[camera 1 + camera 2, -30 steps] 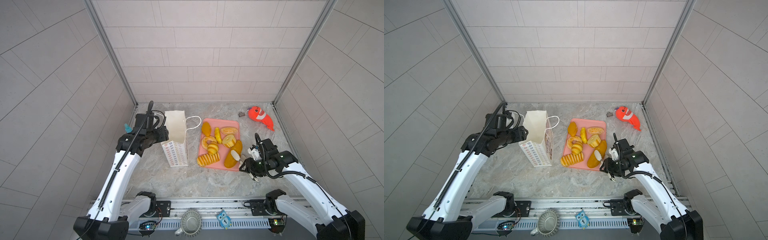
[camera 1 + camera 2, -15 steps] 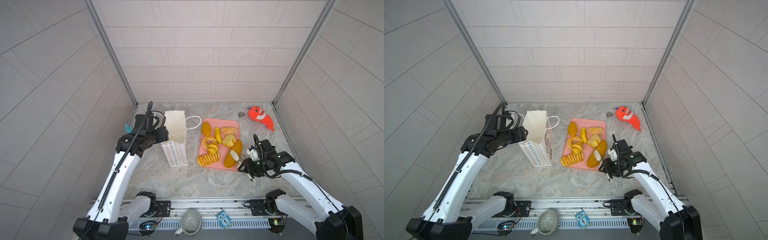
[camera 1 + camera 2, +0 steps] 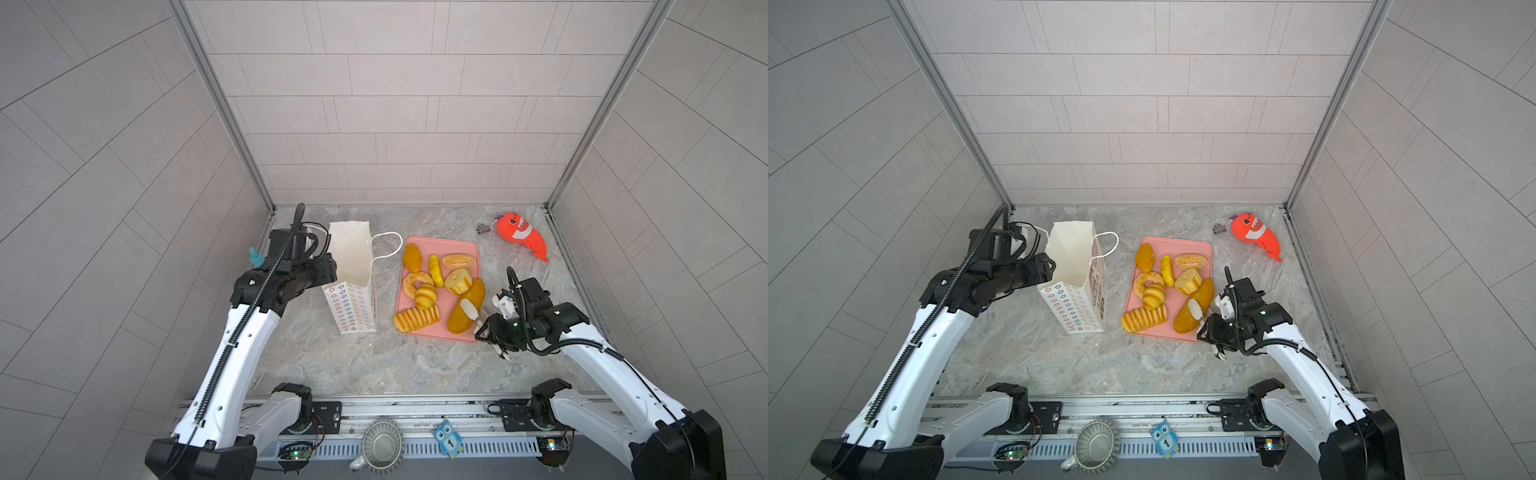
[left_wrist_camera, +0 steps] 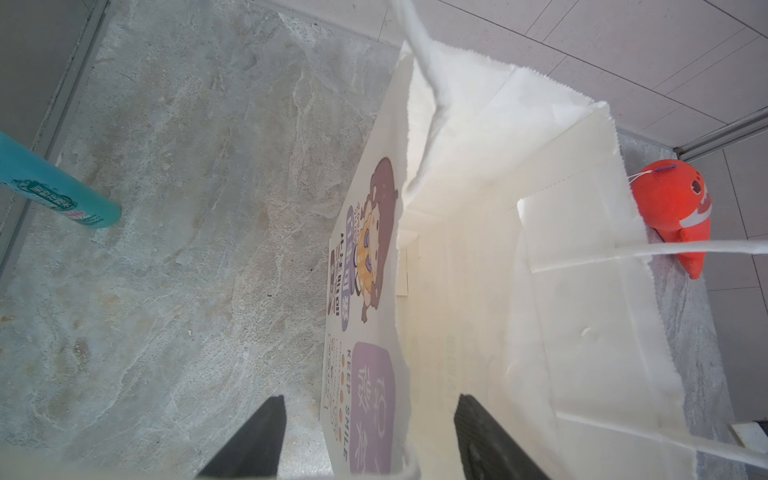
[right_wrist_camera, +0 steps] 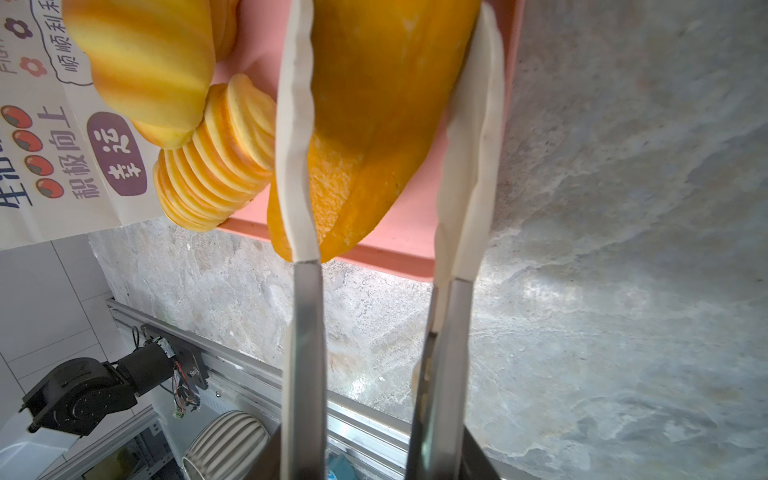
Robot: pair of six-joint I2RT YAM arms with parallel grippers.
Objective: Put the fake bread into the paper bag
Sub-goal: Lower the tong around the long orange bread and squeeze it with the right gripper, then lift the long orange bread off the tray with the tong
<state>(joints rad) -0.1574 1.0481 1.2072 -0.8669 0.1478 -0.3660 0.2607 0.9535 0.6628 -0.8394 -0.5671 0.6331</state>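
Observation:
The white paper bag (image 3: pixel 353 266) (image 3: pixel 1075 257) (image 4: pixel 478 208) stands upright and open, left of the pink tray (image 3: pixel 440 243) (image 3: pixel 1175 245). My left gripper (image 3: pixel 332 266) (image 4: pixel 370 436) is open, one finger inside the bag's mouth and one outside its printed face. Several pieces of fake bread lie on the tray, among them a ridged roll (image 3: pixel 416 319) and a ring doughnut (image 3: pixel 413 282). My right gripper (image 3: pixel 475 316) (image 3: pixel 1200 316) (image 5: pixel 390 25) has its white-tipped fingers pressed on both sides of the long orange loaf (image 3: pixel 457 324) (image 5: pixel 374 104), which still rests at the tray's near right corner.
An orange-red plush fish (image 3: pixel 521 235) (image 4: pixel 673 203) lies at the back right by the wall, with a small metal piece (image 3: pixel 483 227) beside it. A teal bottle (image 4: pixel 58 195) stands left of the bag. A ribbed cup (image 3: pixel 380 444) and owl tag (image 3: pixel 449 442) sit on the front rail.
My right gripper has barely moved at the tray's near right corner and its fingers are still around the long loaf. The left arm and the bag have not moved.

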